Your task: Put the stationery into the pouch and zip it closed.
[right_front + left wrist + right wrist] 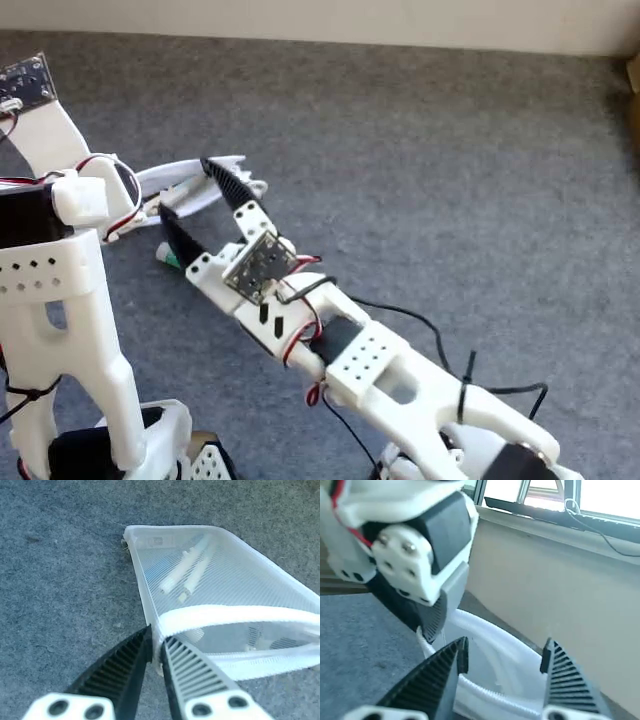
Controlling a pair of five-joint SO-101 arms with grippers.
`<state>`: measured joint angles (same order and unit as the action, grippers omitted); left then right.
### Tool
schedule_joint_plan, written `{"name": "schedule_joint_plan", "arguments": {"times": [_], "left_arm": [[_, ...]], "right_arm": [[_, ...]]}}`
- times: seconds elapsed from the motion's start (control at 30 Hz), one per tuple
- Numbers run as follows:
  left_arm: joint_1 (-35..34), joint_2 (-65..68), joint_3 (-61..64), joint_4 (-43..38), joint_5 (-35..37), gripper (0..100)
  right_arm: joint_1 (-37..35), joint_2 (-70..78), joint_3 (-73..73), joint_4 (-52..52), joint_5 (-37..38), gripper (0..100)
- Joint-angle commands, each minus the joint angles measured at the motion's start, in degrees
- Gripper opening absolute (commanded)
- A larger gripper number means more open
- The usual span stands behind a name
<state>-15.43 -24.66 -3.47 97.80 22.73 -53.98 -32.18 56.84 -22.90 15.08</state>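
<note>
The white mesh pouch (210, 580) is held up above the grey mat with its mouth open, and two white pens (182, 570) show through the mesh. My left gripper (156, 642) is shut on the pouch's rim at the end of the white zipper band (235, 615). My right gripper (502, 657) is open, its fingers straddling the pouch's open rim (490, 630), close to the left gripper (427, 615). From above, the right gripper (187, 190) hangs over the pouch (170, 180). A small green-tipped item (165, 256) lies on the mat beside its lower finger.
The left arm's white body (60, 260) stands tall at the left and hides part of the pouch. The right arm (400, 370) stretches in from the lower right with loose cables. Grey mat (450, 170) spreads to the right and back.
</note>
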Motion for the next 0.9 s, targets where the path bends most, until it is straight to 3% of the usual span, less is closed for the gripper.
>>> {"name": "schedule_joint_plan", "arguments": {"times": [0.0,0.17,0.37,0.87], "left_arm": [[-0.48,-0.57,-0.31,-1.05,0.09,1],[-1.01,-0.66,-0.40,-1.05,0.09,1],[-6.99,-1.01,-0.92,-1.14,0.09,1],[-17.63,-1.10,-0.48,-2.29,0.09,1]], "right_arm": [[-0.92,-5.76,-0.22,5.67,0.35,22.4],[-0.48,-8.57,-0.22,12.97,0.35,22.4],[1.89,-10.86,-0.22,20.79,0.44,22.4],[5.49,-21.23,4.79,21.23,0.62,22.4]]}}
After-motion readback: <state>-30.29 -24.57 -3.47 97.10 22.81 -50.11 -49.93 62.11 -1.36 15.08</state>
